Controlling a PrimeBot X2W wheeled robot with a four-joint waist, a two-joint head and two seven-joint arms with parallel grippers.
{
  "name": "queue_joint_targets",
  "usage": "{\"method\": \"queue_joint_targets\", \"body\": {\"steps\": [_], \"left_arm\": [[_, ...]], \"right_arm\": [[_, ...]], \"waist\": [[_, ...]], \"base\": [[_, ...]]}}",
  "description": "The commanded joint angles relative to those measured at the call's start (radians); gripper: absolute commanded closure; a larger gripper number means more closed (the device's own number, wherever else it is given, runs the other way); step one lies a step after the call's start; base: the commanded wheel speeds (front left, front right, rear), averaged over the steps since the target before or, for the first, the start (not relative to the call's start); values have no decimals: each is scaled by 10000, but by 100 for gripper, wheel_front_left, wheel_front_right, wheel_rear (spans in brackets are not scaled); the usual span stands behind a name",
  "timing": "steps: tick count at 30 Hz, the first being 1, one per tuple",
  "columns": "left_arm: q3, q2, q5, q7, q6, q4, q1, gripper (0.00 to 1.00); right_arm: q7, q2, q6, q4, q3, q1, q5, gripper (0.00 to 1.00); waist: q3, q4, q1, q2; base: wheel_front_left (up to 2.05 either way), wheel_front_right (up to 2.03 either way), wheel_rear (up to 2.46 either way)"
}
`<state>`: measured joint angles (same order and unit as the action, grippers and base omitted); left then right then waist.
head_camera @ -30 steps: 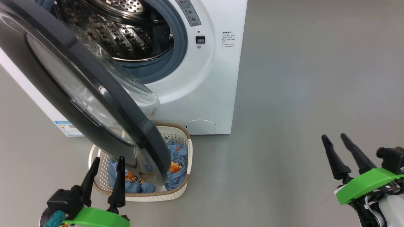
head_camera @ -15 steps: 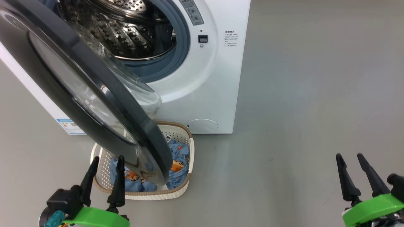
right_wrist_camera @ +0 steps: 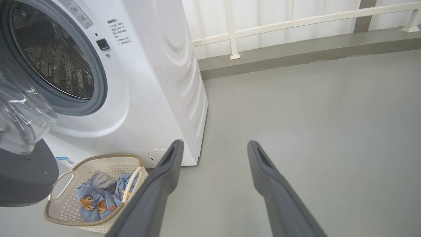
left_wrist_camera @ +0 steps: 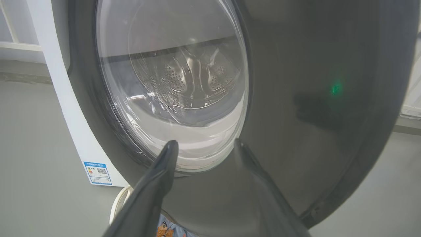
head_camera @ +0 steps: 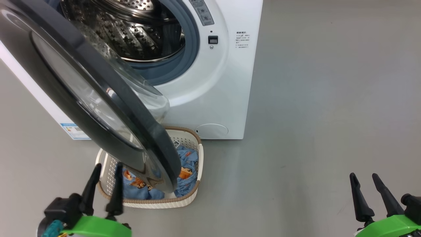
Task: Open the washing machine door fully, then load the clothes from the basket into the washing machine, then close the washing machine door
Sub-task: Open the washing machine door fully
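White front-load washer (head_camera: 230, 82): blue base sticker (head_camera: 74, 130) txt unreadable. Black-rimmed glass door (head_camera: 131, 115) overhangs cream perforated basket (head_camera: 158, 204) w/ blue printed clothes (head_camera: 185, 158), 7 o'clock. L gripper (head_camera: 108, 166), R gripper (head_camera: 363, 176): fingers apart. Grey floor (head_camera: 312, 115) free 3 o'clock.

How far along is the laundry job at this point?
Done: the washing machine door is unlatched and swung out, drum exposed. In hand: the open left pincer faces the door's outer side, likely to grip its edge; the door overhangs the basket. Left: the clothes lie in the basket; loading and closing remain. The right pincer is open, empty.
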<state>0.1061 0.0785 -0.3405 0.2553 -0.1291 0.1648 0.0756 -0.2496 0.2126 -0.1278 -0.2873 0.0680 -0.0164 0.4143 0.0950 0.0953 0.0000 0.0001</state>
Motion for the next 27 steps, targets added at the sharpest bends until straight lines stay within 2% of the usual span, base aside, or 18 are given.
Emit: {"method": "queue_joint_targets", "body": {"steps": [1,8,10,12,17,20,23,27], "left_arm": [[-496,123,33,65,-15,-171,253,100],[-1545,-103,125,65,17,-1006,562,100],[-1833,-176,156,65,135,-1604,673,100],[-1799,-244,135,65,243,-2821,829,100],[-631,-276,251,65,481,-4546,861,100],[402,-279,276,-20,653,-5008,910,100],[1527,-280,249,-248,762,-5031,1047,100],[2942,-281,-132,-410,834,-4302,1255,100]], "right_arm": [[-122,114,-29,255,-157,67,-203,0],[-122,59,-29,330,-83,258,-365,0],[-122,60,-29,388,-138,328,-390,0],[-122,64,-29,426,-190,376,-401,0],[-122,78,-29,429,-251,373,-413,0],[-122,79,-29,441,-291,365,-413,0],[-122,75,-29,483,-334,334,-429,0],[-122,76,-29,517,-372,228,-422,0]], "waist": [[-49,15,0,-1],[-258,141,0,-1],[-303,165,0,-1],[-325,161,0,-1],[-362,102,0,-1],[-330,49,0,-1],[-264,-19,0,-1],[-148,-125,0,-1]], "base": [[0,0,0],[0,0,0],[0,0,0],[0,0,0],[0,0,0],[0,0,0],[0,0,0],[0,0,0]]}}
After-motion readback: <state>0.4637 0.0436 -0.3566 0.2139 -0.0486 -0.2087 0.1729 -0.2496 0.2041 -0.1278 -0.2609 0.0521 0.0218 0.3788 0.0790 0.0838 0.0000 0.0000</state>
